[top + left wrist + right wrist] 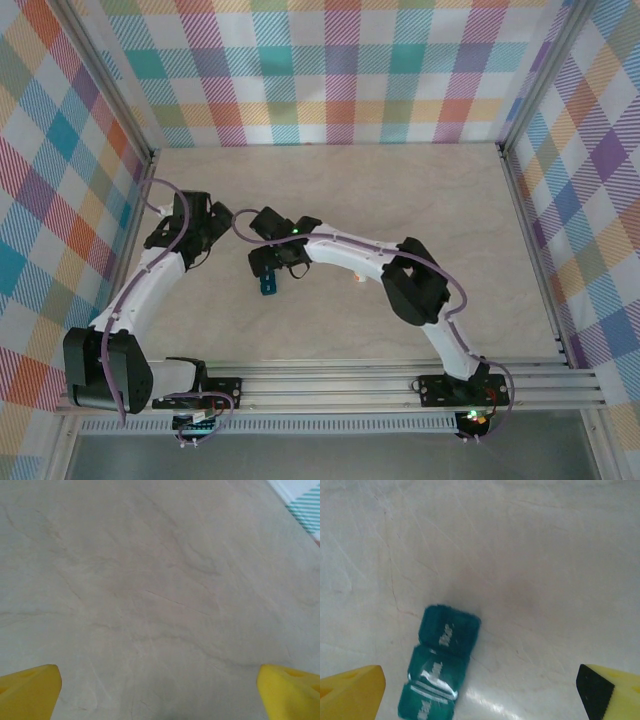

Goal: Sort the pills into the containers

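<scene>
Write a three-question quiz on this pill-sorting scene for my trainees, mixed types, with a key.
1. True or false: the right gripper is shut on the teal container strip.
2. In the right wrist view, the strip lies in the picture's: A) lower left, B) upper right, C) top centre?
3. Fill in: the left gripper hovers open over bare ____.
Key: 1 false; 2 A; 3 table.

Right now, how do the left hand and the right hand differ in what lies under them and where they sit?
The left hand looks down on bare marbled tabletop; the right hand has the teal-green plastic strip of three joined compartments below it, off-centre between its fingers. The left hand sits closer to the checked left wall; the right hand is nearer the table's middle. Both are open, yellow-fingered and hold nothing.
</scene>
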